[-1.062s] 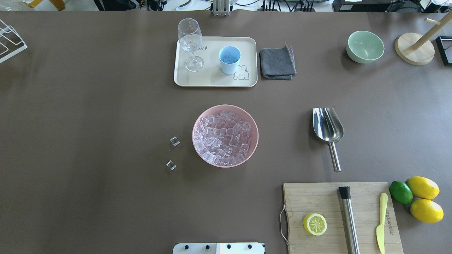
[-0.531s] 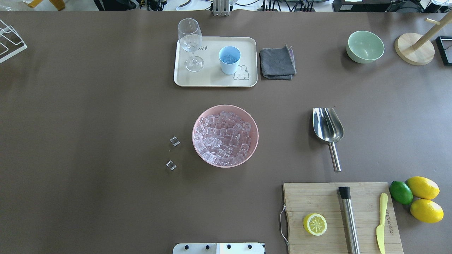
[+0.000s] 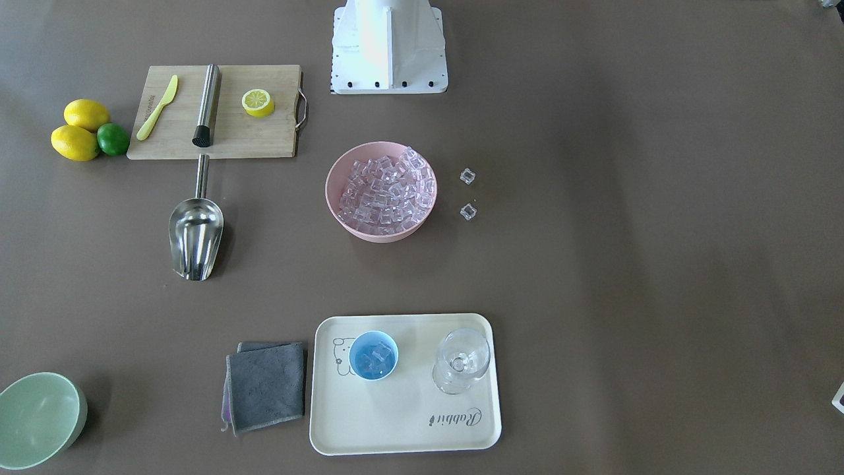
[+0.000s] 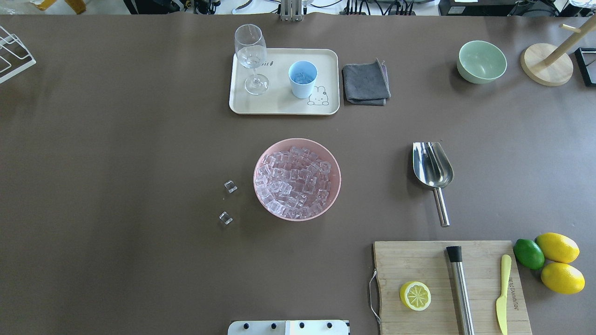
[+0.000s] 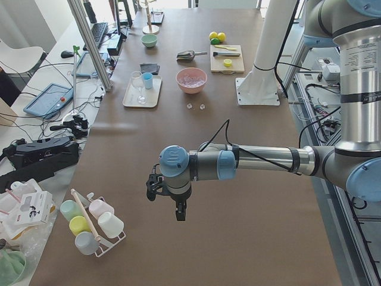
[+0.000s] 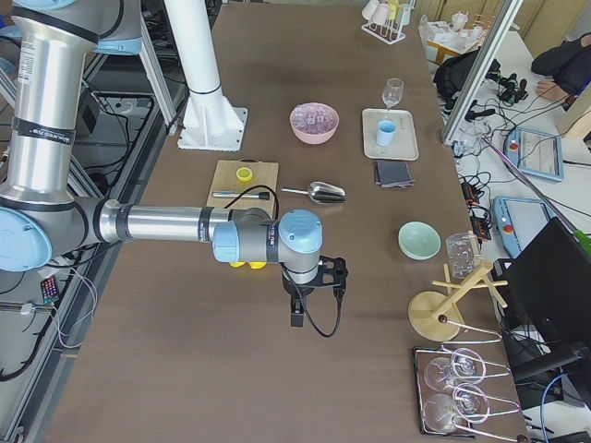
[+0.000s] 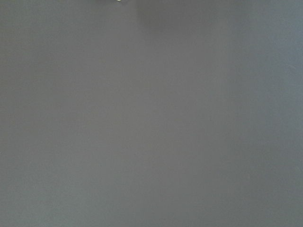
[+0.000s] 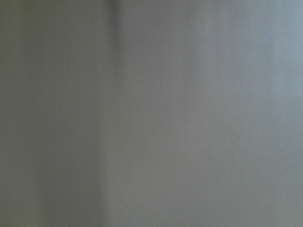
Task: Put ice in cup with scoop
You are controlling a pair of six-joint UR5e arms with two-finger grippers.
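— How does it all sit from your seat?
— Overhead, I take the bowl [image 4: 338,179] of ice [image 4: 295,179] as my dial's centre. The tray [image 4: 279,100] lies at twelve, the cup [image 4: 302,79] on it, and the glass [image 4: 251,51] at the cup's nine. The scoop [image 4: 433,167] lies at three, well apart.
— Any strays?
— Two loose cubes [image 4: 230,186] on the table [image 4: 139,139] at nine and eight, near the bowl. I see the cutting board [image 4: 419,260] at four.

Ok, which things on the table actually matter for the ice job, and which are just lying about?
For the job: scoop, cup, ice in the pink bowl, two loose cubes beside it.

Just lying about: wine glass, tray, grey cloth, green bowl, cutting board, lemon half, steel cylinder, yellow knife, lemons, lime, wooden stand.
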